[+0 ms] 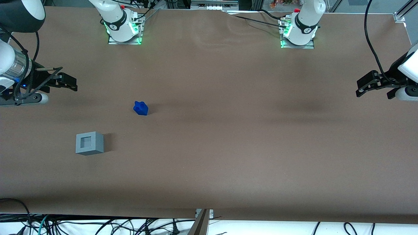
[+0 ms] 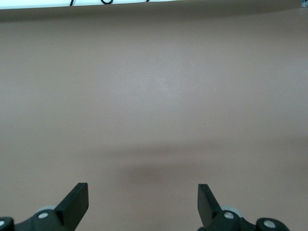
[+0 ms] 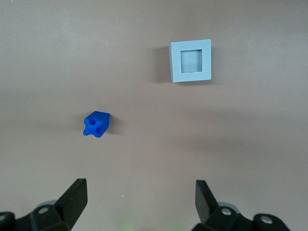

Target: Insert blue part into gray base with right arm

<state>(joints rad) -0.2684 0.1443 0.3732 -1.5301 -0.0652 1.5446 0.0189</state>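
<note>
While the hand hovers (spread), the gray base sits unfilled.

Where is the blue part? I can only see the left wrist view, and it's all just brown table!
Observer: The blue part lies on the table toward the working arm's end, with nothing touching it.
Operator: Is the gray base next to it?
Observer: The gray base stands apart from it, nearer to the front camera, and its square recess is empty.
Operator: What about the claw?
Observer: The right arm's claw hangs open above the table at the working arm's end, touching neither piece.
</note>
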